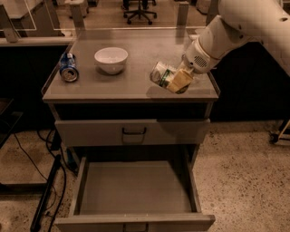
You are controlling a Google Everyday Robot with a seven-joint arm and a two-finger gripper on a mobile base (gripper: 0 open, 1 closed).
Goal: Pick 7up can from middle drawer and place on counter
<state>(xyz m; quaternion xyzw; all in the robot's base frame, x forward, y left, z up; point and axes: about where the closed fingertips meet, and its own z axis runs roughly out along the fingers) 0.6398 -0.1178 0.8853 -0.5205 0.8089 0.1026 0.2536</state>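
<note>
One gripper (173, 80), right of centre in the frame, grips the tilted 7up can (159, 74) over the counter (122, 87), while the middle drawer (136, 186) stands open below.

Office-type robotics lab, by the look of it. Swivel office chair (139, 10) on casters at the back, near a desk (18, 41) with clear partitions (43, 16). Speckled polished floor (244, 172), black cables (27, 156) trailing across it at left. Grey metal drawer cabinet as test station, counter (131, 86) edged in low clear guards. White robot arm (235, 27) over it, gripper (179, 81) clamped on 7up can (162, 73) above counter's right front.
</note>
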